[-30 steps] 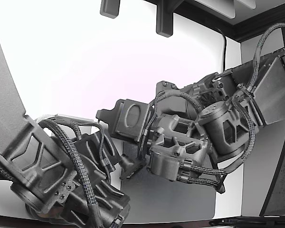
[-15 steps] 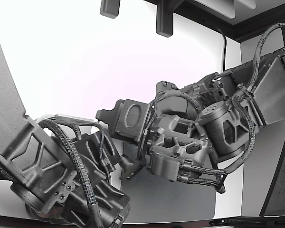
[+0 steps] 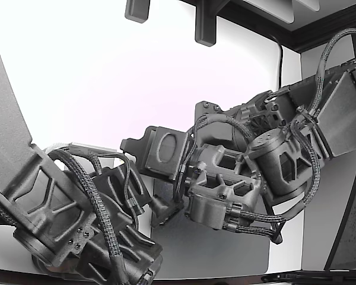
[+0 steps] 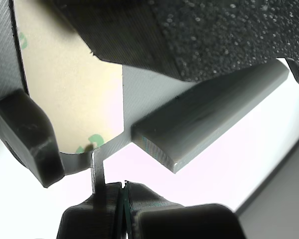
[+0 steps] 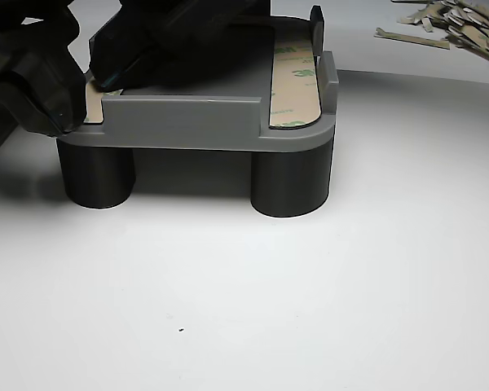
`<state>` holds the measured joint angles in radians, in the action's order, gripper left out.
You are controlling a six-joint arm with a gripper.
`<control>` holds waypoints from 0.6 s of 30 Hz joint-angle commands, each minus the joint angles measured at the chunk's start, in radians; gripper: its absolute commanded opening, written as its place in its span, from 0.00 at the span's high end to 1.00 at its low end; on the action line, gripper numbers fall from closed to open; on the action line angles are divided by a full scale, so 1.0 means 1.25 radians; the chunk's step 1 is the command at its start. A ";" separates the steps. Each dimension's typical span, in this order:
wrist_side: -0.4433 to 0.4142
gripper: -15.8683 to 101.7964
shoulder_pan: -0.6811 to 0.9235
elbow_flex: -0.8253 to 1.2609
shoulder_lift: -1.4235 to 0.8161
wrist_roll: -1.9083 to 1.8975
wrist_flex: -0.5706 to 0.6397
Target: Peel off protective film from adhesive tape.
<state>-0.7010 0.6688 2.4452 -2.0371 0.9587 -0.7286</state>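
In the wrist view, beige protective film (image 4: pixel 70 94) with green print covers the adhesive tape on a grey part (image 4: pixel 209 119). A thin tab of the film (image 4: pixel 96 172) runs off the part's edge to my gripper (image 4: pixel 123 199), whose two dark fingers are pressed together with no gap. In the other view, my gripper (image 5: pixel 90 81) sits at the left corner of the grey fixture (image 5: pixel 187 122), over a beige strip (image 5: pixel 94 110). A second film-covered strip (image 5: pixel 293 73) lies along the fixture's right side. The exterior view shows both arms from below, tips meeting near the middle; the film is hidden there.
The fixture stands on two dark round legs (image 5: pixel 289 179) on a white table. A pile of peeled film scraps (image 5: pixel 460 20) lies at the back right in the other view. A second arm's dark body (image 5: pixel 179 32) covers the fixture's top.
In the exterior view, the arm on the right and its wrist have shifted slightly down and to the right. The arm on the left has stayed still.
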 commanded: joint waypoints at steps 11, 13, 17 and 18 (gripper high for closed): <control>-0.013 0.96 -0.005 -0.026 -0.005 0.004 0.002; -0.013 0.96 -0.005 -0.027 -0.004 0.005 0.001; -0.013 0.96 -0.005 -0.026 -0.002 0.005 0.001; -0.013 0.96 -0.005 -0.026 -0.002 0.005 0.001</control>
<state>-0.7133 0.6688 2.4421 -2.0249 0.9633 -0.7302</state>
